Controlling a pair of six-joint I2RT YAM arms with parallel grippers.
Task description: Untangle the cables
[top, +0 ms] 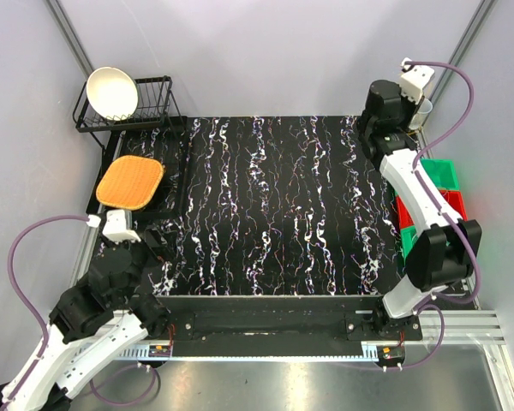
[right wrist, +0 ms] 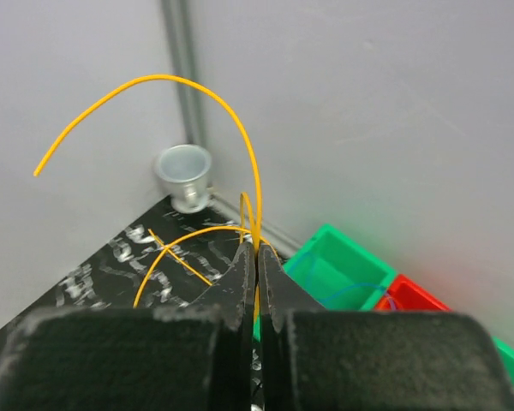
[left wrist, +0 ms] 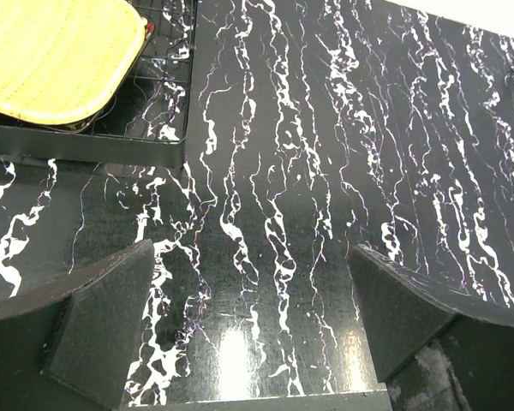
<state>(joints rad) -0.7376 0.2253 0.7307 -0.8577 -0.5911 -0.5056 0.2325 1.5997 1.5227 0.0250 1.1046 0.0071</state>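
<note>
Right gripper (right wrist: 258, 257): clamping orange-yellow cable (right wrist: 231, 111) beside green bin (right wrist: 321, 253).
Left gripper (left wrist: 253, 308): hovering, jaws apart.
Progress: seemingly finishing sorting.

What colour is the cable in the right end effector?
A thin orange-yellow cable, clearest in right wrist view.

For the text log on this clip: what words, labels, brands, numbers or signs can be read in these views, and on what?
No readable text in any view.
Bowl, woven mat, green bin, cup, orange cable: no print seen.
Small boards near the front edge: any marking is too small to read.
</note>
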